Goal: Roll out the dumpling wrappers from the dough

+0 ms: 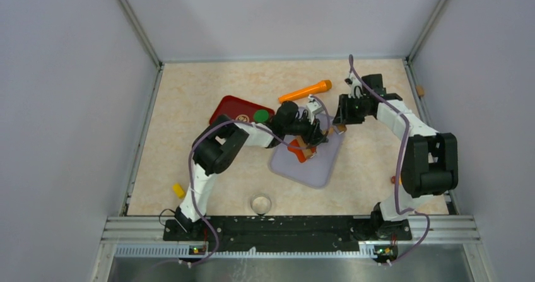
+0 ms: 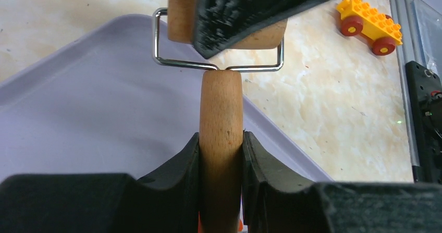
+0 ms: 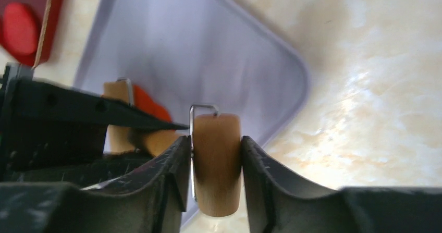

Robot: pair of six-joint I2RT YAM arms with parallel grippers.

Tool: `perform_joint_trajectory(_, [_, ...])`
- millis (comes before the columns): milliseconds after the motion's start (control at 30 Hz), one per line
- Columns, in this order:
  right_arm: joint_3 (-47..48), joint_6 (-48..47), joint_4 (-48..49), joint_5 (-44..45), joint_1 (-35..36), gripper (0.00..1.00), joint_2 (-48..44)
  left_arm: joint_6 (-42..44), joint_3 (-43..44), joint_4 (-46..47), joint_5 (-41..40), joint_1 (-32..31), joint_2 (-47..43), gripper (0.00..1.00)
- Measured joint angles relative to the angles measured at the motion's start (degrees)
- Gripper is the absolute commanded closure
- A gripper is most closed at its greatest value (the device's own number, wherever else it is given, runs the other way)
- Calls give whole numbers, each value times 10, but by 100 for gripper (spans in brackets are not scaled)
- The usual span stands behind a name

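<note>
A small wooden roller with a wire frame is held over the lilac tray (image 1: 312,168). My left gripper (image 2: 221,142) (image 1: 317,134) is shut on its handle (image 2: 221,102). My right gripper (image 3: 215,152) (image 1: 339,123) is opening around its drum (image 3: 216,165), and that gripper's finger (image 2: 245,9) covers most of the drum in the left wrist view. An orange-red piece of dough (image 3: 149,103) (image 1: 303,153) lies on the tray beneath the roller, partly hidden. One flat orange-red dumpling wrapper (image 3: 20,27) rests on the dark red tray (image 3: 48,29).
The dark red tray (image 1: 228,107) at back left also holds a green disc (image 1: 261,115) and a brown patterned disc. An orange flashlight lies behind the lilac tray. A yellow toy car (image 2: 370,23), a yellow block (image 1: 179,189) and a round glass (image 1: 260,203) are nearby.
</note>
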Motion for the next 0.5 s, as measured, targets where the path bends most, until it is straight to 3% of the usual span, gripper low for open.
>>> perform_joint_trajectory(167, [-19, 17, -27, -92, -6, 39, -25, 10, -21, -42, -2, -2, -48, 100])
perform_joint_trajectory(400, [-34, 57, -36, -188, -8, 49, -26, 31, -26, -69, -14, 7, -89, 100])
perform_joint_trajectory(500, [-37, 66, -38, -200, -8, 45, -26, 34, -26, -70, -12, 8, -89, 100])
